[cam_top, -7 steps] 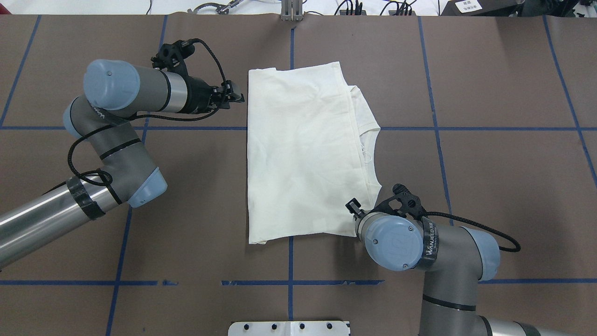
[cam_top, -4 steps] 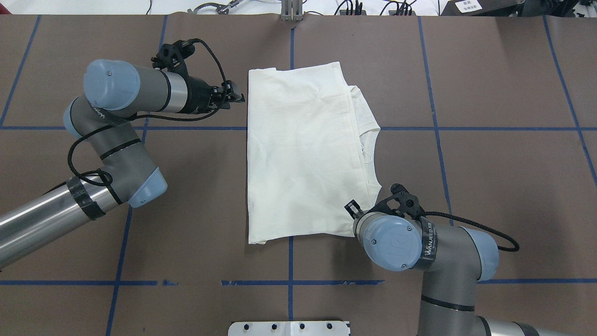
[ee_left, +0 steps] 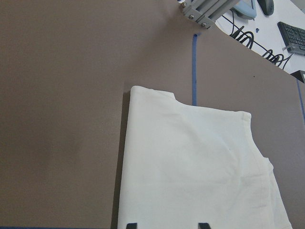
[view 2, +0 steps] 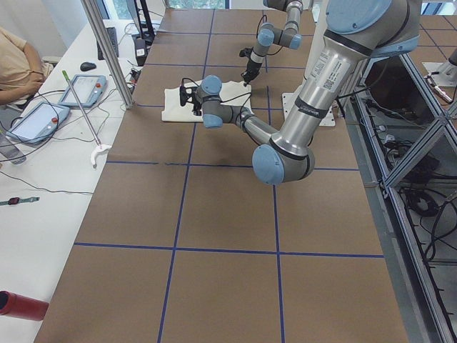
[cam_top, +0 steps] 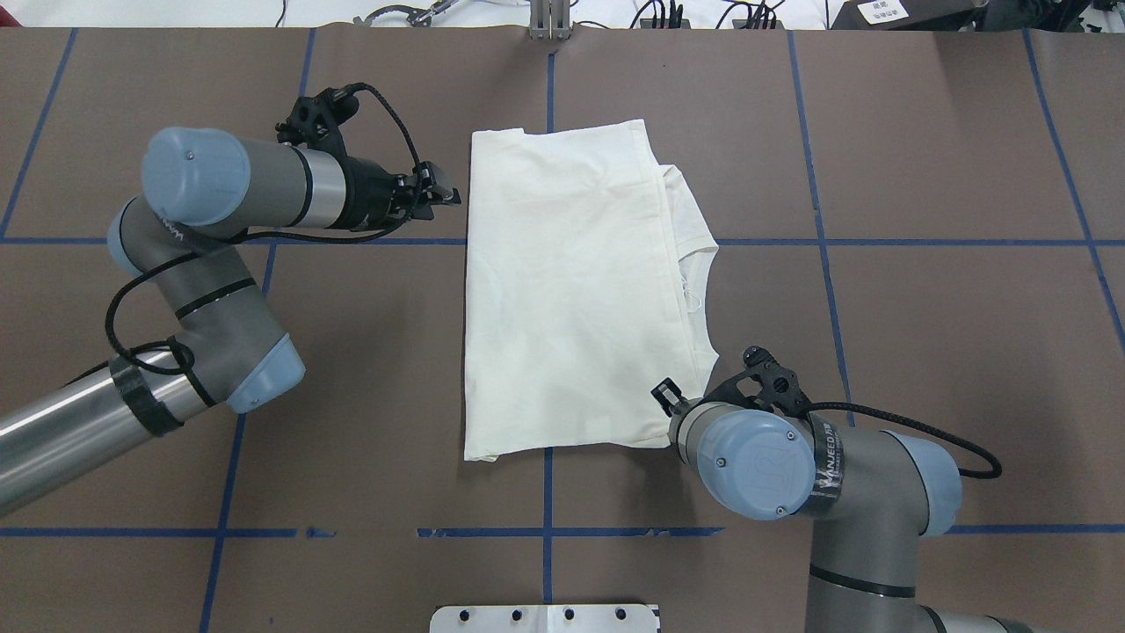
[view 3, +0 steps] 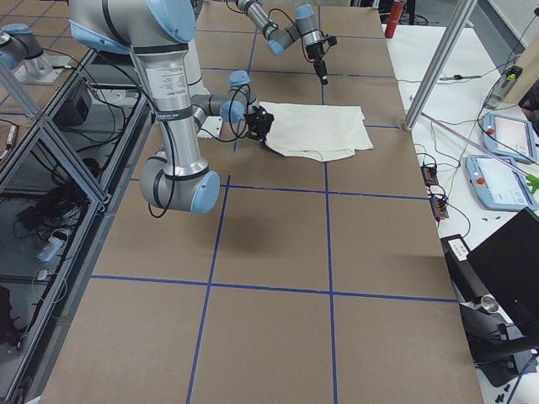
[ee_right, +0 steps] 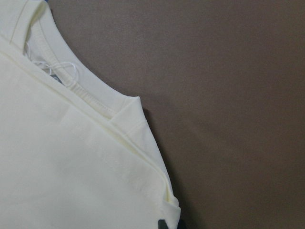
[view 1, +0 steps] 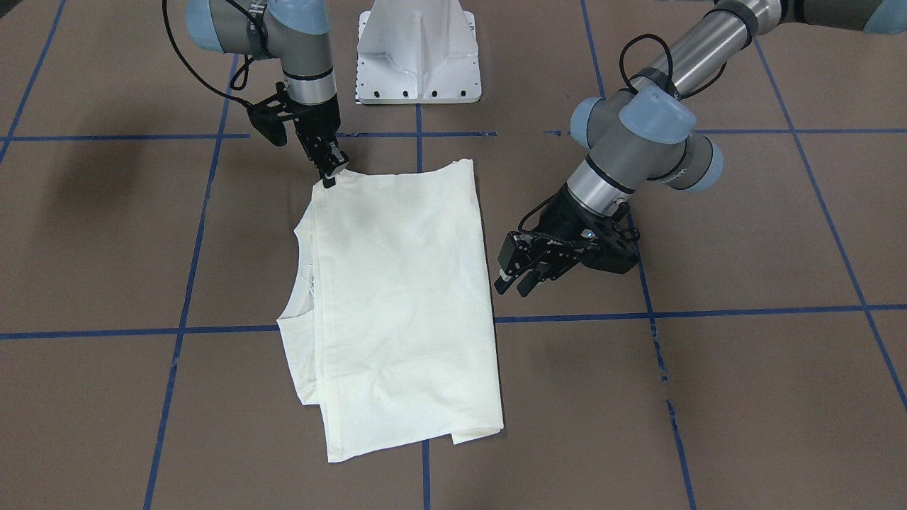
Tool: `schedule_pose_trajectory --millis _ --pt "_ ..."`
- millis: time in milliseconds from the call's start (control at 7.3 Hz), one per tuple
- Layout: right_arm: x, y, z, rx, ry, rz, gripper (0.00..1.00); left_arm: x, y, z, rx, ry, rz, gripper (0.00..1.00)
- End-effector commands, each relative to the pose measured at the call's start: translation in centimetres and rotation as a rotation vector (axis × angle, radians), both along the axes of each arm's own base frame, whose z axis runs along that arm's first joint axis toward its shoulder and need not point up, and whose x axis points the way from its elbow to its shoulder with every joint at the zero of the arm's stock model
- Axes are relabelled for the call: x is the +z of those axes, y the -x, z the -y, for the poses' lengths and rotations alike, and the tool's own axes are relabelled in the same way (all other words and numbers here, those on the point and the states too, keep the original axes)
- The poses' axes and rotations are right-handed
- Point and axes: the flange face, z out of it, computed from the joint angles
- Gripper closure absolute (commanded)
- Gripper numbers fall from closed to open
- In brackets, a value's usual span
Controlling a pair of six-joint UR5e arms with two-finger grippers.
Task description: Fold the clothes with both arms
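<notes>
Item: cream T-shirt (cam_top: 562, 290), folded into a long rectangle, plain side up, flat at the middle of the brown table (cam_top: 923, 352) across the blue tape lines (cam_top: 879, 242); neck opening toward the robot's right. Left gripper (view 1: 519, 280): fingers about half open, holding nothing, just beside the shirt's left edge, apart from the cloth. Right gripper (view 1: 330, 175): pointing down, fingers drawn narrow and pinching the shirt's corner nearest the robot on its right. White pedestal base (view 1: 418, 49) behind.
</notes>
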Motion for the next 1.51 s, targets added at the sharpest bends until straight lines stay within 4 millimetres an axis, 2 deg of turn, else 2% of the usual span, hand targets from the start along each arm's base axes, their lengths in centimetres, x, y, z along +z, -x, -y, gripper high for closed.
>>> schedule_pose_trajectory --millis 0,137,274,411,548,685,822,958,1369 --pt "-1.5 -1.0 -2.8 -0.047 -0.001 0.008 1.00 -0.2 0.1 -9.5 0.024 0.147 -0.108 0.46" --pt "-2.0 -1.2 -3.5 -0.059 -0.002 0.018 1.00 -1.0 0.2 -14.0 0.024 0.209 -0.106 0.45" --pt "-2.4 -1.8 -3.7 -0.063 -0.003 0.029 1.00 -1.0 -1.8 -19.8 0.013 0.267 -0.055 0.43" --pt "-2.1 -1.9 -3.9 -0.069 -0.004 0.024 1.00 -0.6 -5.2 -24.8 -0.016 0.286 0.026 0.43" --pt "-2.1 -1.9 -3.9 -0.070 -0.005 0.023 1.00 0.3 -7.9 -28.5 -0.013 0.299 0.100 0.43" --pt "-2.1 -1.9 -3.9 -0.071 -0.006 0.023 1.00 0.6 -8.4 -29.1 -0.016 0.296 0.111 0.42" --pt "-2.1 -1.8 -4.0 -0.072 -0.006 0.021 1.00 1.0 -9.4 -30.6 0.011 0.296 0.124 0.42" --pt "-2.0 -1.8 -4.0 -0.072 -0.005 0.020 1.00 0.6 -10.2 -31.5 0.029 0.294 0.122 0.42" --pt "-2.0 -1.7 -4.0 -0.073 -0.006 0.018 1.00 0.3 -10.5 -31.0 0.021 0.283 0.122 0.43"
